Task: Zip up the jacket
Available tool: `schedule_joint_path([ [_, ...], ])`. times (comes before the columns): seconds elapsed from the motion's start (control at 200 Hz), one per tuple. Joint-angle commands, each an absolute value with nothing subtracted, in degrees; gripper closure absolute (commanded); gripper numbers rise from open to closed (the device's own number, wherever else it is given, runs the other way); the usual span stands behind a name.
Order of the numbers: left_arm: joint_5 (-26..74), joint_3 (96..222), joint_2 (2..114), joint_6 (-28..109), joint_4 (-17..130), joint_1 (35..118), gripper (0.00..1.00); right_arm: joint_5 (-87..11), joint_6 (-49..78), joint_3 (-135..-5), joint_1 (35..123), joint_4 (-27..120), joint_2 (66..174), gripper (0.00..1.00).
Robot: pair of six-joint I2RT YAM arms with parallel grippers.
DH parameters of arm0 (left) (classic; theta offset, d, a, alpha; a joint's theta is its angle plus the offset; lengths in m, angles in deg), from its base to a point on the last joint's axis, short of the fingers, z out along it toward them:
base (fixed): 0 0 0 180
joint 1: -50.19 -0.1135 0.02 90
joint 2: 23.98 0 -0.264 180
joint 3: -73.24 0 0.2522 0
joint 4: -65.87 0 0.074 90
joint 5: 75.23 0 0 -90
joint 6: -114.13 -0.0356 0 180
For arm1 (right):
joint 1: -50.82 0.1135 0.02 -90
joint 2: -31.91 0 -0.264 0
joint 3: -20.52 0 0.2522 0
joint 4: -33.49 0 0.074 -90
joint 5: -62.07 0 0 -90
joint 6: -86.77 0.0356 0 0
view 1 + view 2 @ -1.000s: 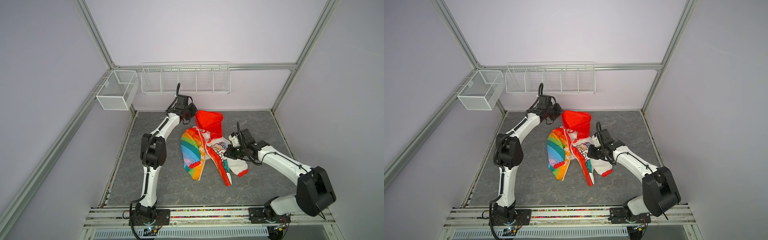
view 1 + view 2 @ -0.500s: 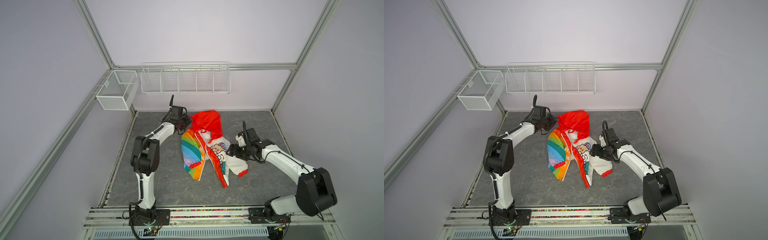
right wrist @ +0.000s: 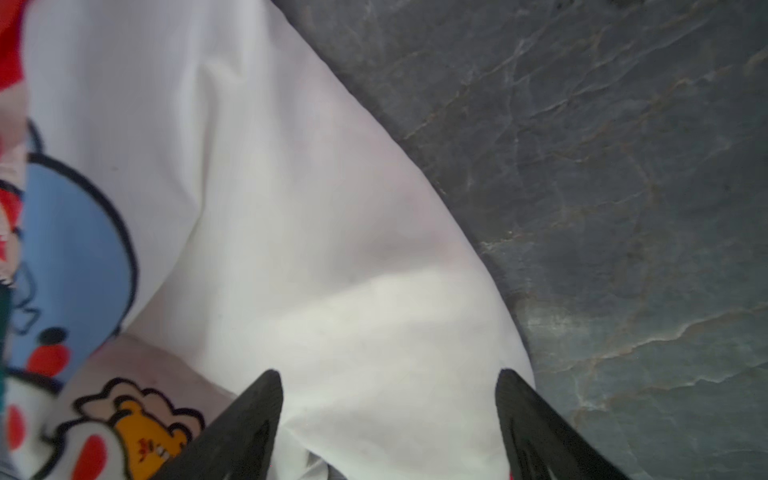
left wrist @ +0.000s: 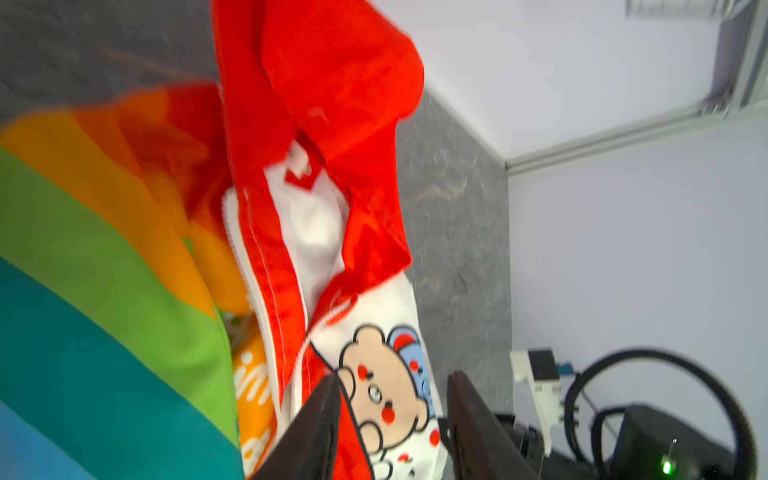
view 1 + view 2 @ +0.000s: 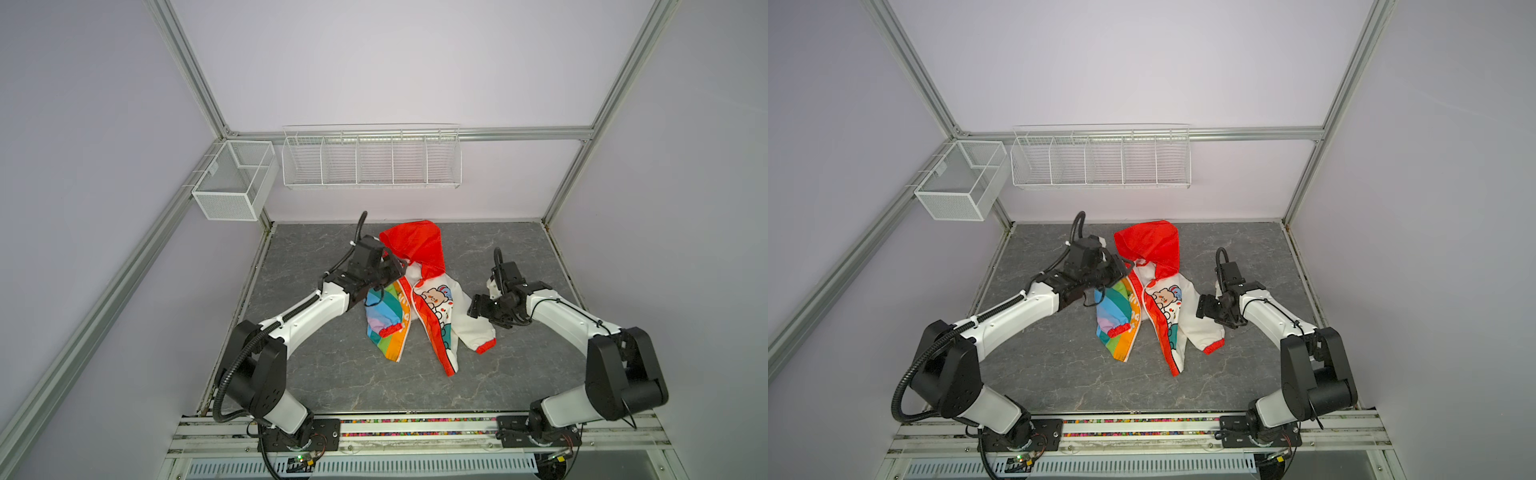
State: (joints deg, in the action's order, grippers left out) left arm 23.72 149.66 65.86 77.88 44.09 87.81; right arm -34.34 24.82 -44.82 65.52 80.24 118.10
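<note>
The grey tabletop (image 5: pixel 498 257) carried the jacket (image 5: pixel 432 307) near its middle, front side up, with the red hood (image 5: pixel 415 245) pointing to the far side and the hem towards us. The rainbow half (image 5: pixel 384 307) lay on the left and the white half with the cartoon bear (image 5: pixel 436 297) on the right.

A second before, both claws had been clamped shut, the left one raised at the far side by the hood and the right one pressed against the white shoulder. By this moment both had let go. The left arm had come nearer. Its left claw (image 5: pixel 397 268) sat at the neck of the jacket, and in the left wrist view its jaws stood partly apart with nothing between them. The right claw (image 5: pixel 473 308) had backed a little to the right, to just beside the white sleeve (image 3: pixel 332 249). In the right wrist view its jaws (image 3: pixel 390 382) gaped wide over the cloth, gripping none of it.

We judged the laying-out step to be still going on, with the jacket released and at rest.

The white zipper (image 4: pixel 249 282) was not yet joined. Its two edges met near the collar and splayed apart towards the hem. We thought the right claw would have to grip the white sleeve next.
</note>
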Motion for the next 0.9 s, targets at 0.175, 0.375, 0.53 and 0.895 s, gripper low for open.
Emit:
schedule_joint_path([
  [0.175, 23.4, 137.9, 70.2, 85.0, 55.2, 93.9, 0.6, -33.0, 25.5, -40.5, 64.4, 75.3, 121.9, 0.26],
  [0.375, 22.9, 139.6, 74.1, 83.0, 56.3, 92.1, 0.6, -34.8, 25.3, -41.7, 62.9, 74.9, 122.8, 0.72],
  [0.53, 23.1, 140.9, 76.3, 82.0, 55.6, 90.1, 0.6, -35.9, 24.4, -45.2, 59.9, 77.7, 119.6, 0.93],
  [0.895, 25.2, 138.2, 80.1, 81.7, 58.5, 85.3, 0.62, -33.8, 22.5, -53.9, 49.5, 84.7, 116.6, 0.93],
])
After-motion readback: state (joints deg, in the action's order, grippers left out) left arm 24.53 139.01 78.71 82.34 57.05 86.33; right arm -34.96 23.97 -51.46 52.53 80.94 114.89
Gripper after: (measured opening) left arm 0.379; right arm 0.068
